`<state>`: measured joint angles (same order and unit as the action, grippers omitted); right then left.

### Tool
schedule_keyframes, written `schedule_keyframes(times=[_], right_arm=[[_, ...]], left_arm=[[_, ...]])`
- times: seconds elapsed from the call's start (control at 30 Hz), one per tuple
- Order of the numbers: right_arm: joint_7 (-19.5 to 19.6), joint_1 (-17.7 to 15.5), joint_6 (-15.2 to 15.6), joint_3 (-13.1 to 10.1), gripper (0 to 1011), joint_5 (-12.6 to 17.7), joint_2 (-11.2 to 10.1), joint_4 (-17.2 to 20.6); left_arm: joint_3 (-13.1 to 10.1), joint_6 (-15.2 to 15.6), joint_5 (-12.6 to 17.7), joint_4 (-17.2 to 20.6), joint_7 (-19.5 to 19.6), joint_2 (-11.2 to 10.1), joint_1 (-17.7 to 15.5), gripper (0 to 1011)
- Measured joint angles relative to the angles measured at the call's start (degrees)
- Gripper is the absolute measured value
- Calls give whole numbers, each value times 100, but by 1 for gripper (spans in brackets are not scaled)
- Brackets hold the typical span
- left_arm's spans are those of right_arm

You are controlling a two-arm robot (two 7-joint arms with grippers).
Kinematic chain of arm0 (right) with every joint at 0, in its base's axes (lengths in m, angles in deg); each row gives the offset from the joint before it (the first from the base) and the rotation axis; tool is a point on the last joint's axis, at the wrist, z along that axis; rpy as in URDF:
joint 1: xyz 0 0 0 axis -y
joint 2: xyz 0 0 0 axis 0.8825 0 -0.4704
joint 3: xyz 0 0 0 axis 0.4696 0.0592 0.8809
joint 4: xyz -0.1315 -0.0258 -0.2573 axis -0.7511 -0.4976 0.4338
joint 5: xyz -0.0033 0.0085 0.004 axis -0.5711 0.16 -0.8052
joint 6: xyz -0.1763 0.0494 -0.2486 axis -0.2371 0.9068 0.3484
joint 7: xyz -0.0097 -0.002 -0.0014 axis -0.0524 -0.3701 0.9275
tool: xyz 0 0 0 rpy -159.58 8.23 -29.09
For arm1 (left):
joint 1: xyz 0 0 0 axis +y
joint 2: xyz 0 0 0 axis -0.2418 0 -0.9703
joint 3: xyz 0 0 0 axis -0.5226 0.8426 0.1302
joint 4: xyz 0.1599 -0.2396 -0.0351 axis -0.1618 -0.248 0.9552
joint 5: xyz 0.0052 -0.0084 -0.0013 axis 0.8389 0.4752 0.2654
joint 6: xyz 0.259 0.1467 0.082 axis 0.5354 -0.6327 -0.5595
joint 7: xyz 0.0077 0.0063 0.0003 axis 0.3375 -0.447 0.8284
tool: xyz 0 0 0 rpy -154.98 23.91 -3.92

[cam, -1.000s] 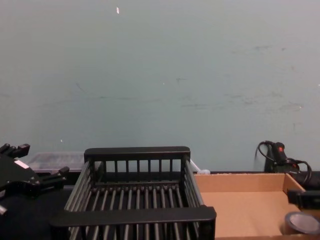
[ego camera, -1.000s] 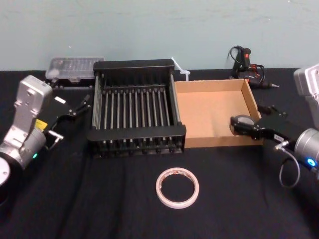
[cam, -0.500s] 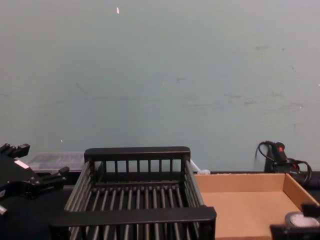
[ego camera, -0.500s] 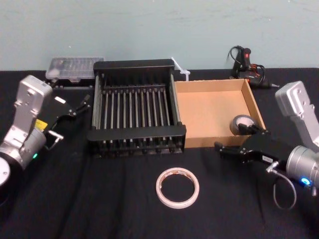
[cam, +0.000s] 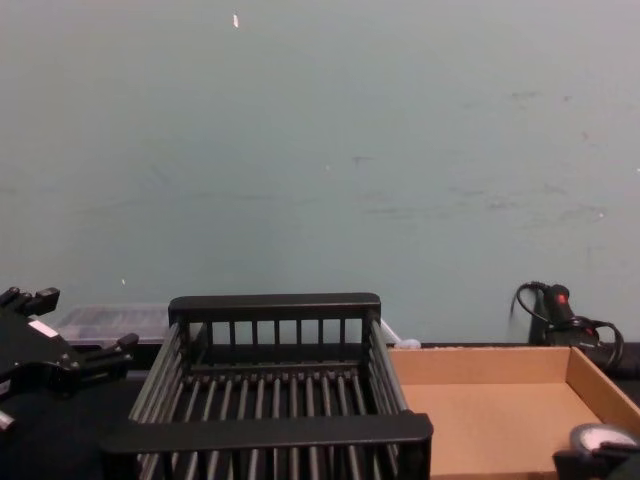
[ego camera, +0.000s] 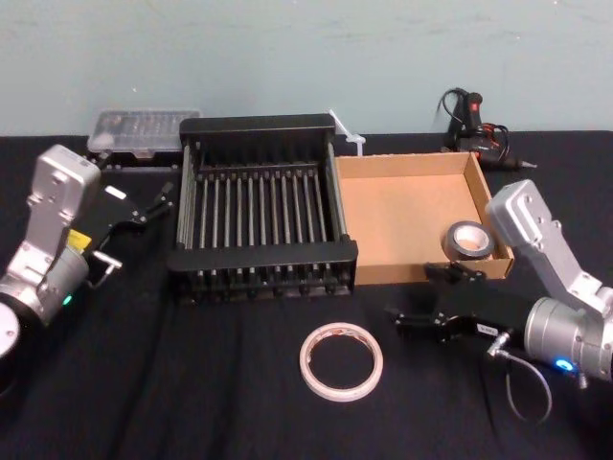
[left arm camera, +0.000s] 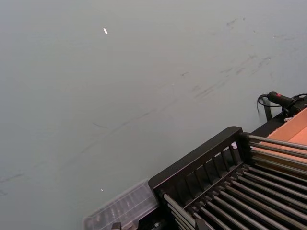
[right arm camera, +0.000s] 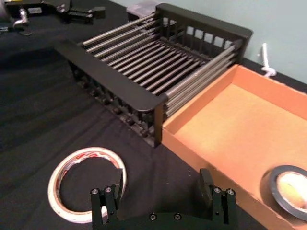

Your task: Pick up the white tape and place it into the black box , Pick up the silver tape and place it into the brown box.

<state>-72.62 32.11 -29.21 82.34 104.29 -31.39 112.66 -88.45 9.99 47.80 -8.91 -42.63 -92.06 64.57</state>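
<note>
Silver right arm [ego camera: 548, 257], black hand [ego camera: 410, 293]

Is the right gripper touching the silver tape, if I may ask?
Apart. The right wrist view shows the silver tape inside the brown box, with bare cardboard between it and the open right gripper.

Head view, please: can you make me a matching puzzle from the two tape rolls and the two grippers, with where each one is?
1 white tape
2 silver tape
3 right gripper
4 left gripper

A inside the brown box
B parked left of the black box
C flat on the black cloth, in front of the black box
D open, just right of the white tape

Pairs: 1-C, 2-A, 3-D, 4-B
</note>
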Motion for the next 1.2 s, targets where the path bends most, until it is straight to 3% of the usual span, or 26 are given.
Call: schedule_keyframes(times=[0.63,1.2], right_arm=[[-283,448,3,596,1002,-62,20,-343],[-495,723,-138,986,1002,-248,58,-562]], left_arm=[[0,0,0,0,0,0,0,1001],[0,0,0,0,0,0,0,1001]])
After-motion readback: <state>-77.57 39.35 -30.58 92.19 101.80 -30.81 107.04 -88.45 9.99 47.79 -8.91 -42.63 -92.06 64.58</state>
